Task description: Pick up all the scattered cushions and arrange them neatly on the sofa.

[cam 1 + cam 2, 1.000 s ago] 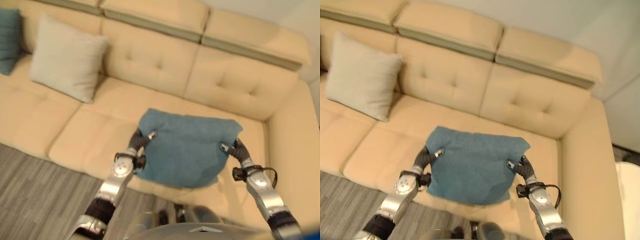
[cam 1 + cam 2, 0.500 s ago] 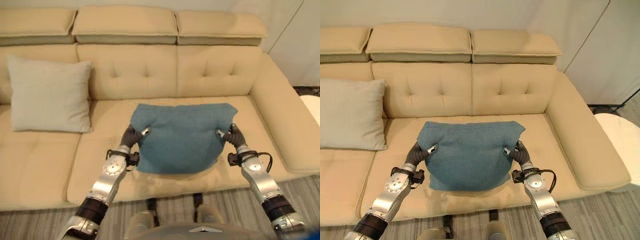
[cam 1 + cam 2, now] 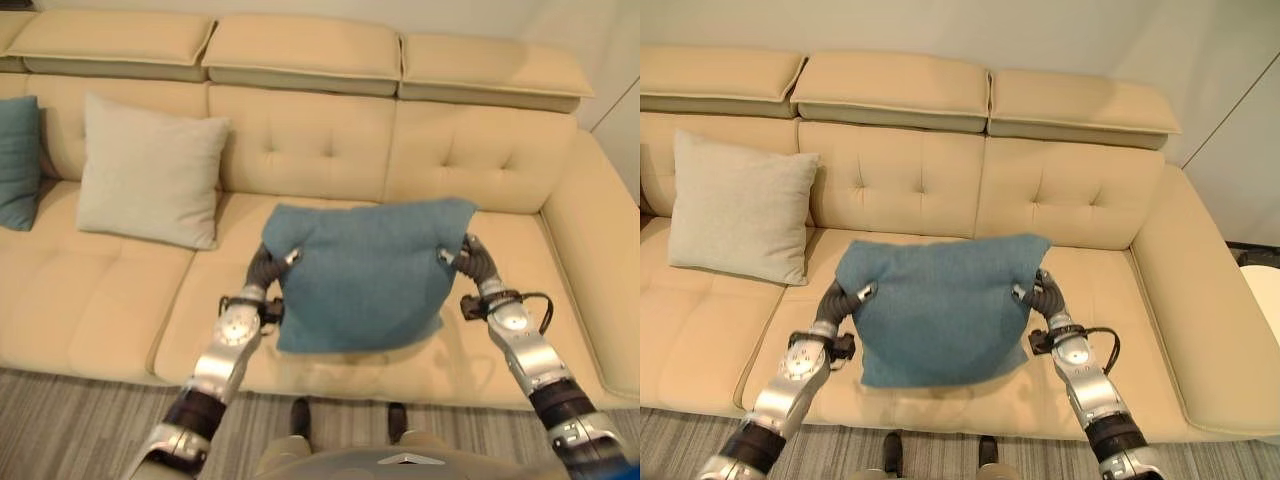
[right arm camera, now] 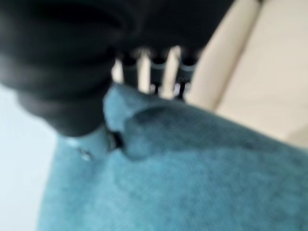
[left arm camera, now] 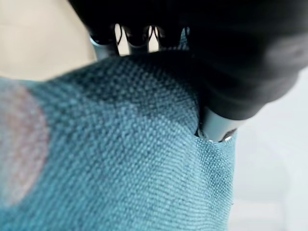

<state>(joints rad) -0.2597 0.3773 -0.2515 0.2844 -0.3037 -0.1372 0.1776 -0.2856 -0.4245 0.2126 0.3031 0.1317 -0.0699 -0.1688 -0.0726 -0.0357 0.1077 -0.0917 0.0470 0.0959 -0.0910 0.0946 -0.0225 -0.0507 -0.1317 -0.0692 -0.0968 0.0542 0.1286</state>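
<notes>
Higher now, the blue cushion [image 3: 365, 272] hangs over the right seat of the sofa [image 3: 310, 130], both hands' fingers [image 3: 268, 270] pinching its sides, ready for placing.

L robot hand [image 3: 268, 272] clenched; R robot hand [image 3: 468, 260] too

A wide beige tufted sofa [image 3: 1080, 200] stands against a pale wall [image 3: 970, 35], on a grey striped wood-look floor [image 3: 70, 430]
</notes>
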